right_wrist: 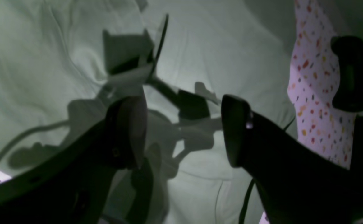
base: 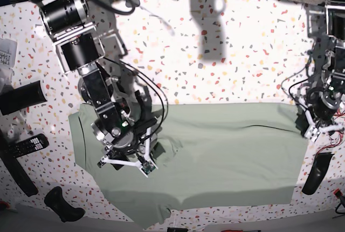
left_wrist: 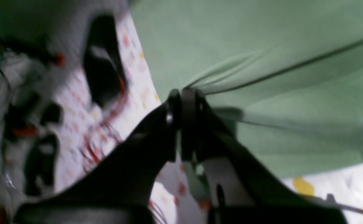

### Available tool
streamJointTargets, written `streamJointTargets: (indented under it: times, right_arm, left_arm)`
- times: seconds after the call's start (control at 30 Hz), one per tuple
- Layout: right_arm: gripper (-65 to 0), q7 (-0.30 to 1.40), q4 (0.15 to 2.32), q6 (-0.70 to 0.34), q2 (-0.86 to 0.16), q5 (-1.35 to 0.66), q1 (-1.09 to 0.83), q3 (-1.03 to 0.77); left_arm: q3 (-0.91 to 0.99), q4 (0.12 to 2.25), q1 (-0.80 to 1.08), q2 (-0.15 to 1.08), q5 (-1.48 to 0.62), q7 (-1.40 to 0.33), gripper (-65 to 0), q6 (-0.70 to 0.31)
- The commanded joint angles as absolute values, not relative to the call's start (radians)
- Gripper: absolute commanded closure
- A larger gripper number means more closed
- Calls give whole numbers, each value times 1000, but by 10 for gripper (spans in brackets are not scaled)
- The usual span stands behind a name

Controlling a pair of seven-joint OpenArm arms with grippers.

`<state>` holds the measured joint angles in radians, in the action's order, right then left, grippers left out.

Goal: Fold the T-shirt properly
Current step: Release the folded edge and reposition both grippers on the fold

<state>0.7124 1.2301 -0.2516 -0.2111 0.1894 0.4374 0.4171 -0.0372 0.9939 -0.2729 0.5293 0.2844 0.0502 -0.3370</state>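
The pale green T-shirt (base: 226, 156) lies spread across the speckled table (base: 215, 54), its bottom left part drooping toward the front edge. At the shirt's right edge, my left gripper (base: 308, 127) is shut on a pinch of cloth. In the left wrist view the fingertips (left_wrist: 183, 95) meet and creases in the T-shirt (left_wrist: 262, 46) run out from them. My right gripper (base: 137, 166) hovers over the shirt's left part. It stands open in the right wrist view (right_wrist: 183, 130), with only its shadow on the T-shirt (right_wrist: 215, 46) between the fingers.
A black remote (base: 29, 145) and a black cylinder (base: 21, 97) lie left of the shirt. Another black object (base: 62, 204) sits at the front left. A dark curved piece (base: 315, 172) and red wires lie by the shirt's right edge.
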Motion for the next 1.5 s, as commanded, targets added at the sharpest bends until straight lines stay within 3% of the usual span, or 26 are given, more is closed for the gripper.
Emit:
streamJointTargets:
  times: [0.0,0.07,0.17,0.33,0.57,0.73,0.93,1.1,1.47]
  right_arm:
    - [-364,710,1246,-247,-213,197,471,412]
    - [-364,722,1246,-247,-213,197,470,412]
    - [-364,727,1246,-247,-213,197,470,412]
    - [-364,737,1246,-247,-213,138,471,412]
    - [-364,728,1246,-247,-213,-185,470,396]
    - [-364,714,1246,-247,-210,-270,465,274]
    - [-364,707,1246,-273,-210,-270,421,85]
    - [-364,668,1246,-365,-210,-262,350,16]
    - [-364,570,1205,-370,-210,-194,296,13]
  left_arm:
    - [-27,1000,-314,549,302,88,-93,-320]
    - [-27,965,-345,548,315,102,-208,-309]
    - [-27,887,-387,549,310,102,-255,-310]
    - [-27,815,-398,549,272,84,-254,-311]
    - [-27,928,-398,556,-230,-353,-254,-322]
    - [-27,1025,-397,554,-444,-486,-253,-326]
    - [-27,1023,-393,491,-393,-464,-158,-259]
    - [-27,1023,-393,453,-394,-464,-154,-261]
    - [-23,1035,-365,452,-393,-463,-154,-261]
